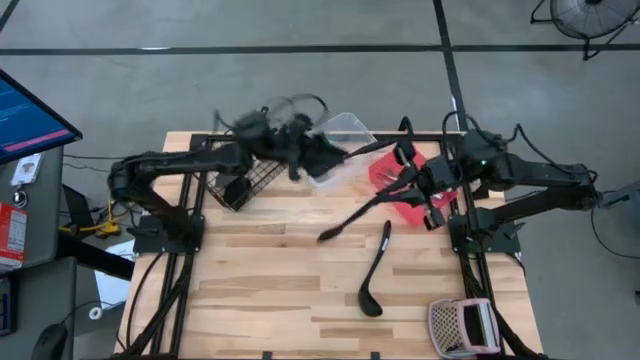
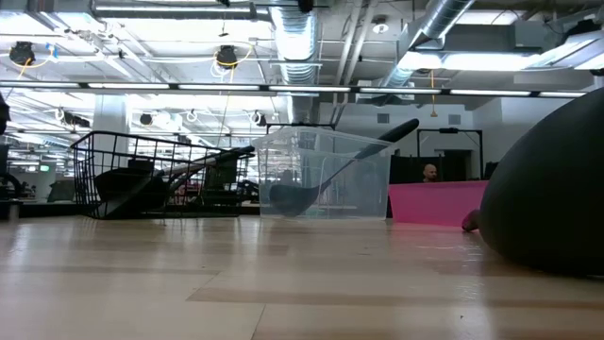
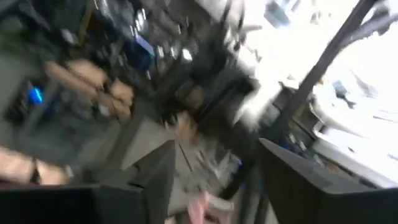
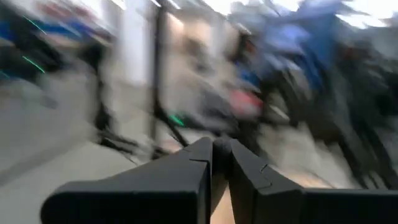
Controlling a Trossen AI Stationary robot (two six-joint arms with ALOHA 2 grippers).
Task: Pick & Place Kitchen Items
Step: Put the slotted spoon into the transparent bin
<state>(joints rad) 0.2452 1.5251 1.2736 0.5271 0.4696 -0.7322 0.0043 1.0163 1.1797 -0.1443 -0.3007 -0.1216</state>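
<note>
Wooden planks make up the desk (image 1: 300, 270), seen from above on a grey floor. At its far edge stand a black wire basket (image 1: 245, 180), a clear tub (image 1: 345, 135) and a red tray (image 1: 395, 185). The left hand (image 1: 300, 150) hovers between basket and tub. The right hand (image 1: 415, 180) sits over the red tray, holding a long dark utensil (image 1: 360, 212) that slants toward the desk's middle. A black ladle (image 1: 376, 272) lies alone on the planks, and a pinkish perforated box (image 1: 462, 325) rests at the near right corner.

From desk height, a ladle (image 2: 321, 184) leans inside the clear tub (image 2: 326, 175), and dark utensils (image 2: 160, 179) fill the basket (image 2: 142, 175).

Left wrist view: the fingers (image 3: 155, 180) stand apart, holding nothing.

Right wrist view: the fingers (image 4: 199, 165) are closed on the long dark utensil.
</note>
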